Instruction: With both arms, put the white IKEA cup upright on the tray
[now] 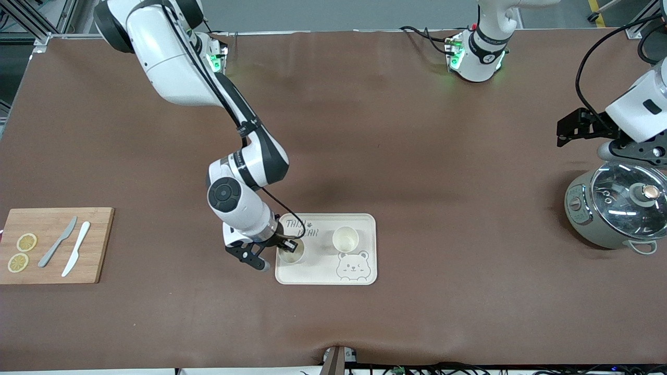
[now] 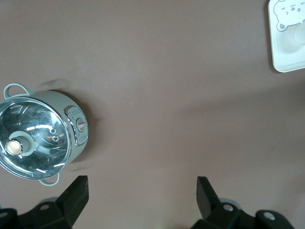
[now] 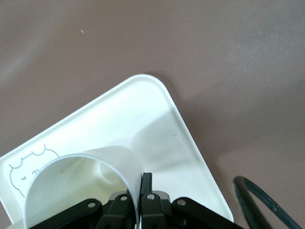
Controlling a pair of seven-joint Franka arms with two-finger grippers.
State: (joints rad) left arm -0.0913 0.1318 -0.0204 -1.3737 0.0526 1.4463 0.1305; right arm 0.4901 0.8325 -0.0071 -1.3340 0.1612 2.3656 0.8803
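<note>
The cream tray point(image 1: 365, 224) with bear drawing lies in the middle of the table, toward the front camera. One white cup point(image 1: 345, 238) stands upright on it. My right gripper point(image 1: 288, 245) is shut on the rim of a second white cup point(image 1: 293, 255), held upright, mouth up, at the tray's end toward the right arm. In the right wrist view the fingers point(image 3: 147, 183) pinch the cup wall point(image 3: 81, 176) over the tray point(image 3: 157, 119). My left gripper point(image 1: 633, 148) is open and empty, waiting high over the table beside a pot; its open fingers point(image 2: 76, 193) show in the left wrist view.
A grey-green pot with glass lid point(image 1: 617, 208) stands at the left arm's end, also in the left wrist view point(image 2: 40, 138). A wooden cutting board point(image 1: 52, 245) with two knives and lemon slices lies at the right arm's end. A tray corner point(image 2: 286, 52) shows in the left wrist view.
</note>
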